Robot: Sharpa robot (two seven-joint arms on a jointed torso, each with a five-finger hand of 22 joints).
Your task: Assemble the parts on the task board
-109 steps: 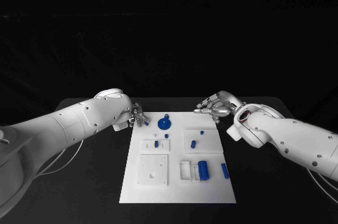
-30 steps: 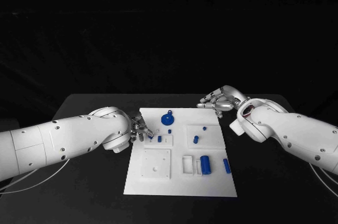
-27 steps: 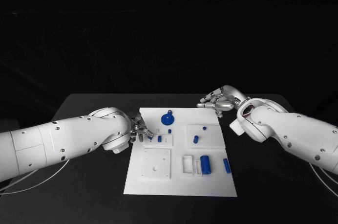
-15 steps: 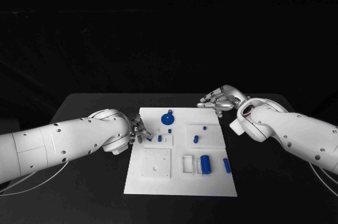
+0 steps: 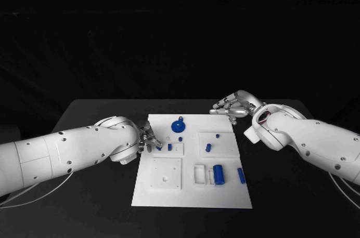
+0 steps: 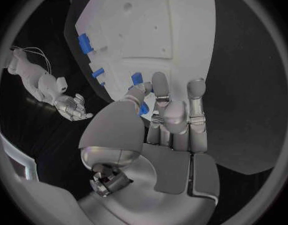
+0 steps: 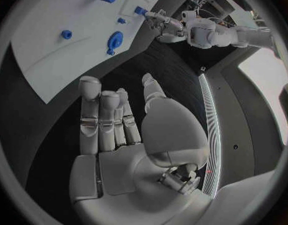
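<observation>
Near edge first: black table (image 5: 90, 196), matte and dark, carrying the white task board (image 5: 191, 196) lengthwise at its middle. On the board's near half, a square white block (image 5: 164, 174) with small holes toward the left side; to its right a small white open holder (image 5: 200, 174), then a blue cylinder (image 5: 218, 174) lying just beside it, then a slim blue bar (image 5: 241, 175) near the board's right edge.

Further up the board, a short blue peg (image 5: 208, 147) and a blue dot (image 5: 217, 136) on the right raised pad; a small blue piece (image 5: 170, 146) on the left pad and another blue dot (image 5: 181, 139) just beyond it. Beyond these, toward the board's far end, a blue round disc with a stem (image 5: 178, 126).

At the board's left edge, about mid-length: left hand (image 5: 149, 140), fingers bent and apart over the board's rim, thumb and a fingertip close against a blue part (image 6: 141, 107); grip or mere touch cannot be told.

Off the board's far right corner: right hand (image 5: 234, 108), raised above the dark tabletop, fingers bent and close together, palm bare, holding nothing (image 7: 122, 130).

Beyond the table: plain black backdrop, unlit, featureless.
</observation>
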